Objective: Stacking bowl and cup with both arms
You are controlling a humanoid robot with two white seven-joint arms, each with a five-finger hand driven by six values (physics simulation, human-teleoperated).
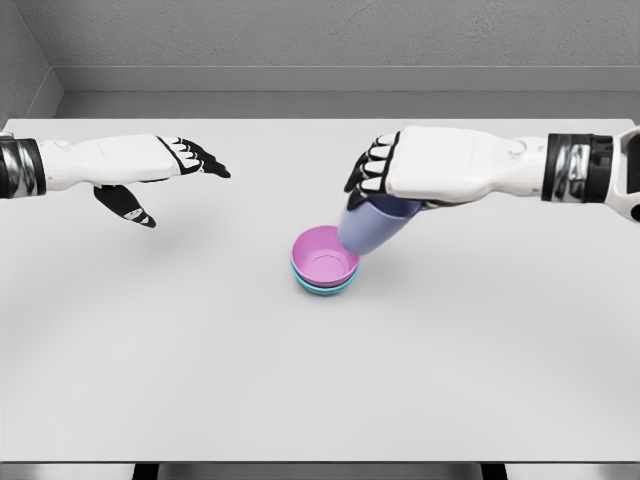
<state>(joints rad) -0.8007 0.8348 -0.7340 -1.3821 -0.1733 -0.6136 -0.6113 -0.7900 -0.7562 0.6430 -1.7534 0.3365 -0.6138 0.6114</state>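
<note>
A pink bowl (322, 256) sits nested in a teal bowl (325, 286) near the middle of the white table (200, 350). My right hand (385, 180) is shut on a lavender cup (370, 226), which hangs tilted with its lower end over the pink bowl's right rim. Whether the cup touches the bowl I cannot tell. My left hand (175, 180) hovers over the table's left side, open with fingers stretched out and thumb hanging down, holding nothing.
The table's front edge (320, 462) runs along the bottom of the view. A grey wall (320, 40) stands behind the far edge.
</note>
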